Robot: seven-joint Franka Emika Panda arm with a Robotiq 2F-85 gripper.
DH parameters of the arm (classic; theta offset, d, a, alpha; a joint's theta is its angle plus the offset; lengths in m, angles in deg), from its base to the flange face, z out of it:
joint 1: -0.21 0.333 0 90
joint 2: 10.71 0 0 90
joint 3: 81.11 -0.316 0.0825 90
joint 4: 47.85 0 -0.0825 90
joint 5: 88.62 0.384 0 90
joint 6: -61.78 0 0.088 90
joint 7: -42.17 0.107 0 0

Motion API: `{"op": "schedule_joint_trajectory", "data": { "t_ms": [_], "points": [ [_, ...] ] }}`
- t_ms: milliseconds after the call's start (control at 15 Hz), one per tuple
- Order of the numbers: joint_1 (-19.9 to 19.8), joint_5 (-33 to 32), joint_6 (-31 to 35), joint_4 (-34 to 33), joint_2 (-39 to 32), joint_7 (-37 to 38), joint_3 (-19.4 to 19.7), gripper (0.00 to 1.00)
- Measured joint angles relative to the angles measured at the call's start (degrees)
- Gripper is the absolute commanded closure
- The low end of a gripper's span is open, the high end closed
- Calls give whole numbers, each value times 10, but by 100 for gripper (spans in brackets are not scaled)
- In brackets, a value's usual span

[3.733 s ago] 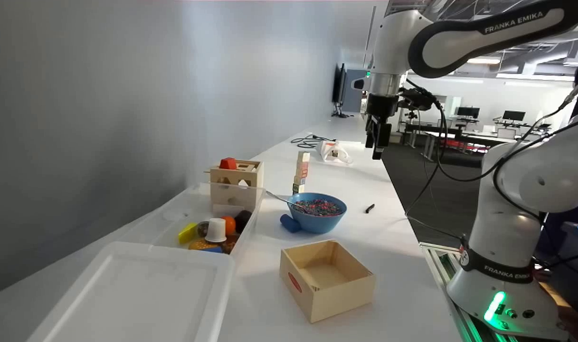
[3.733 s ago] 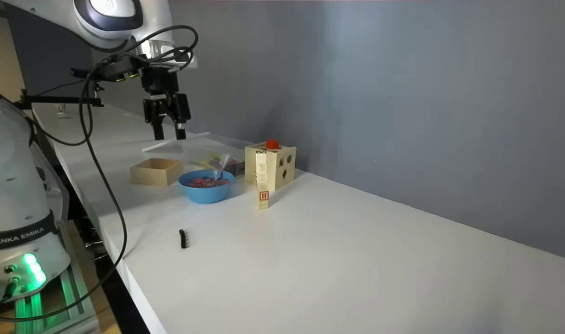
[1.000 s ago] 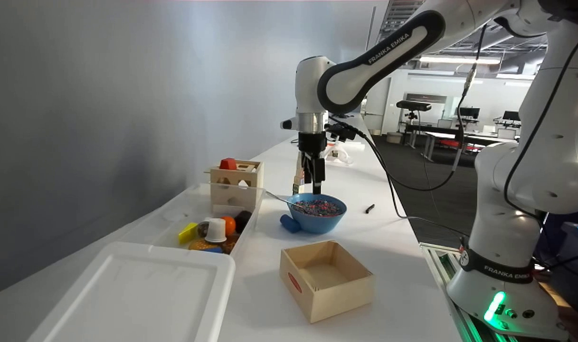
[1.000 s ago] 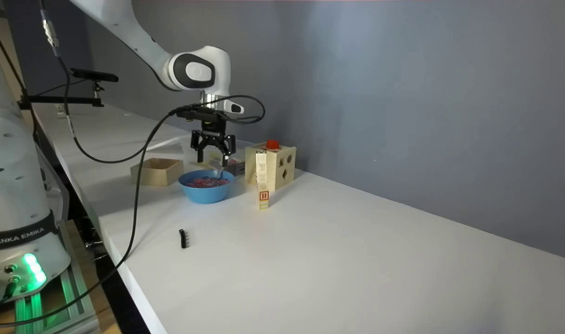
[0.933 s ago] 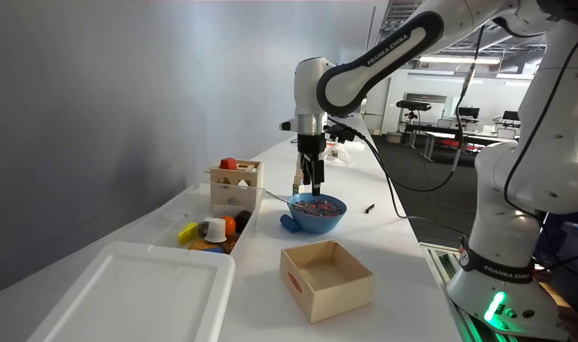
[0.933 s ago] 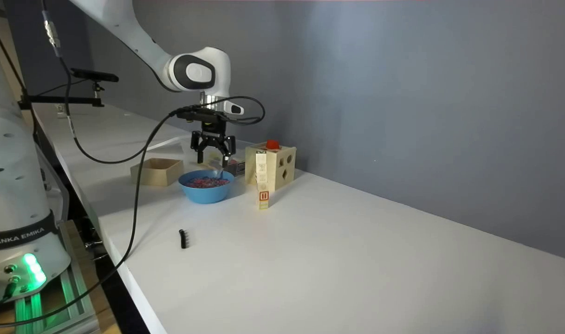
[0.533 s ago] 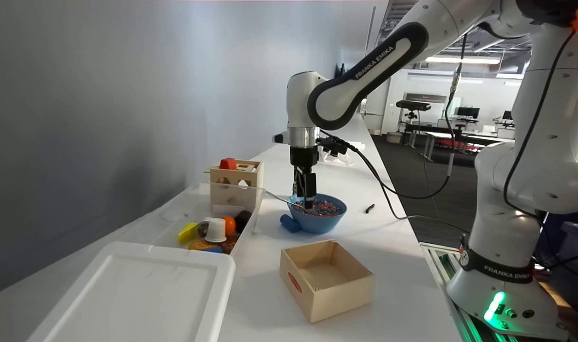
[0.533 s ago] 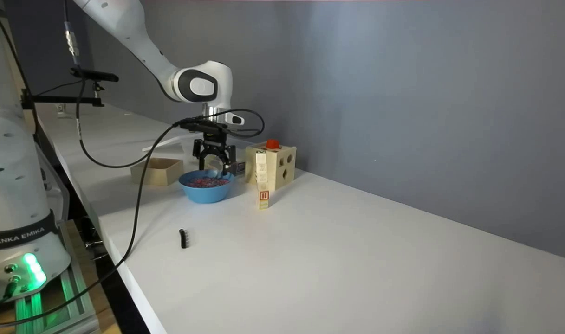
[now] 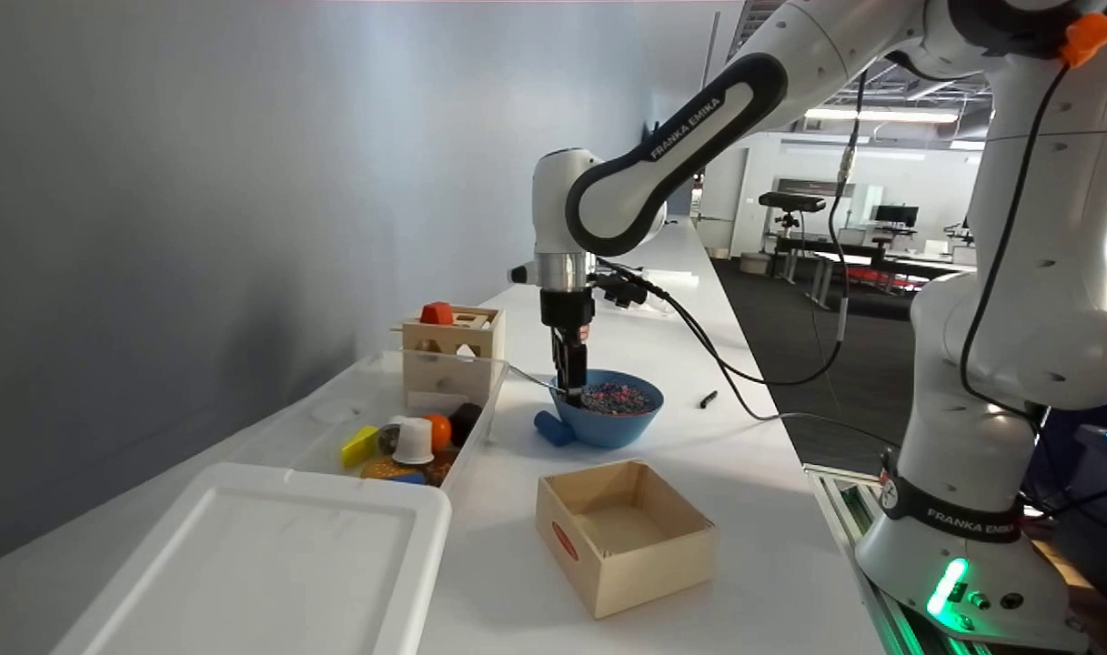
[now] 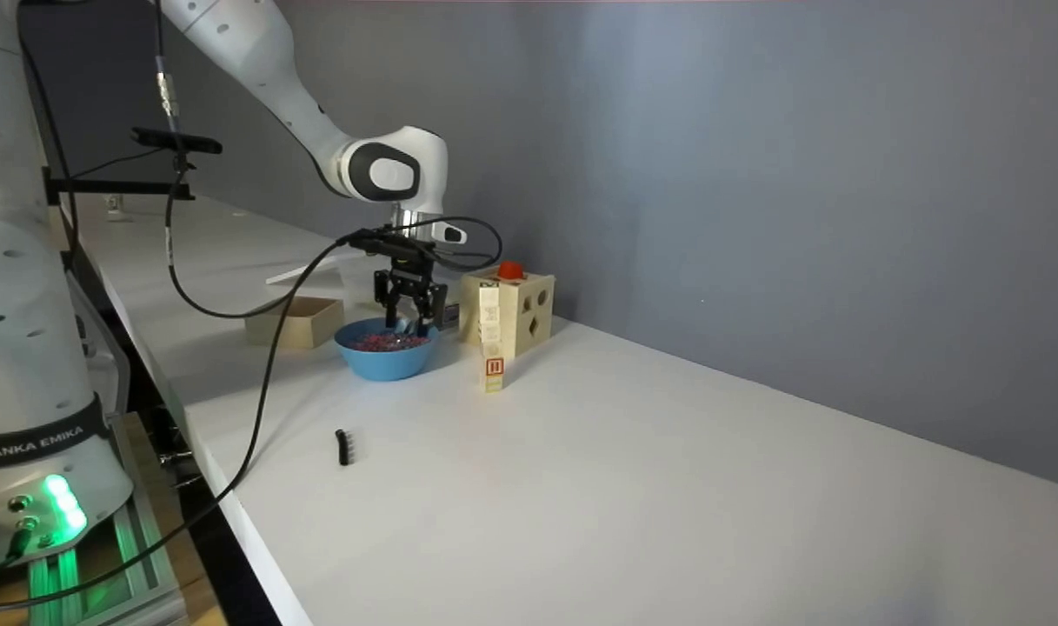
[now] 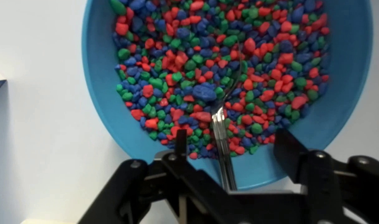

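– Blue bowl (image 9: 612,429) with pebbles (image 11: 164,81): same place as a second ago?

– Looks the same. Main change in the gripper (image 11: 231,140): high and well apart from the bowl at first, now down at its rim, fingers (image 11: 287,155) nearer together than a second ago.

– Pinching or spread?

– Spread, with the metal spoon (image 11: 220,130) between and gaps on both sides in the wrist view.

– Points which way?

– Sits in the bowl, head partly sunk among pebbles, handle sloping over the rim. Long axis nearly top to bottom in the wrist view, head toward the top; points handle-end toward the wooden box (image 9: 450,341) in an exterior view.
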Motion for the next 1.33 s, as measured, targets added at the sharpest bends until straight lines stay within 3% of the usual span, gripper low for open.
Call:
{"op": "schedule_joint_trajectory", "data": {
  "t_ms": [400, 733, 1333],
  "points": [
    [-11, 1, 0, -17, -5, 0, -1, 100],
    [-11, -2, -1, -19, -9, 18, -6, 97],
    [-9, -154, -4, 16, 29, 360, -10, 97]
  ]
}}
